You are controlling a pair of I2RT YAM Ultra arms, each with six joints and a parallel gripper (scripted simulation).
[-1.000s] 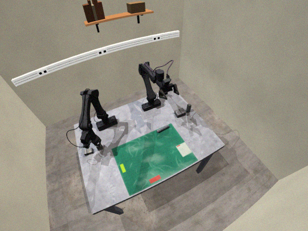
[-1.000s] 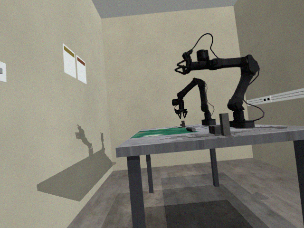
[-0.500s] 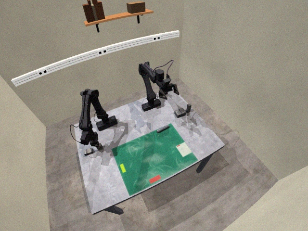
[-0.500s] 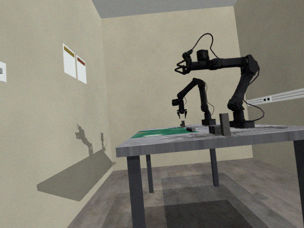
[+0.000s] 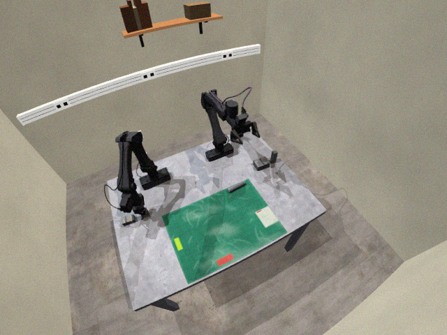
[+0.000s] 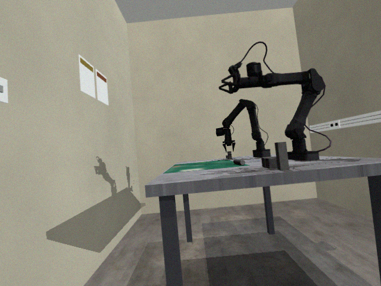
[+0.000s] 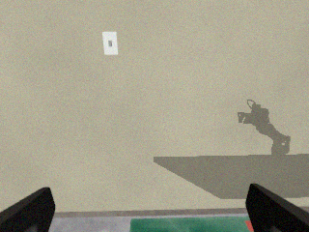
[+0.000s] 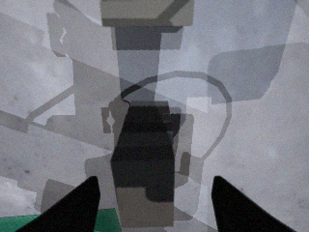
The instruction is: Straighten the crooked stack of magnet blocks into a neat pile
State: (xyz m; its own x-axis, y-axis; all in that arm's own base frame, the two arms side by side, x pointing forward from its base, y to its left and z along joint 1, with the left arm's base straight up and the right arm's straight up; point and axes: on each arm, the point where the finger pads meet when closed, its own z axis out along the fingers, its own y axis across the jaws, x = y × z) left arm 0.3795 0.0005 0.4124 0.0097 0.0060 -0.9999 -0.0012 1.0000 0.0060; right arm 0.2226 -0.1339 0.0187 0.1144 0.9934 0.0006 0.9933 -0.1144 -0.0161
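One green mat (image 5: 223, 230) (image 6: 200, 166) (image 7: 188, 225) (image 8: 107, 220), grey tabletop (image 5: 144, 266) (image 6: 184, 177) (image 7: 89, 224) (image 8: 261, 145), beige walls (image 5: 335, 90) (image 6: 200, 61) (image 7: 183, 87).

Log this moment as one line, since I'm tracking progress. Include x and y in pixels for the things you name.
right claw (image 5: 139, 212) (image 6: 228, 150) (image 8: 155, 178): open above crooked magnet-block stack (image 5: 144, 215) (image 6: 229, 156) (image 8: 145, 164) | left claw (image 5: 249, 139) (image 6: 220, 84) (image 7: 151, 186): open, away from stack | squaring: not done
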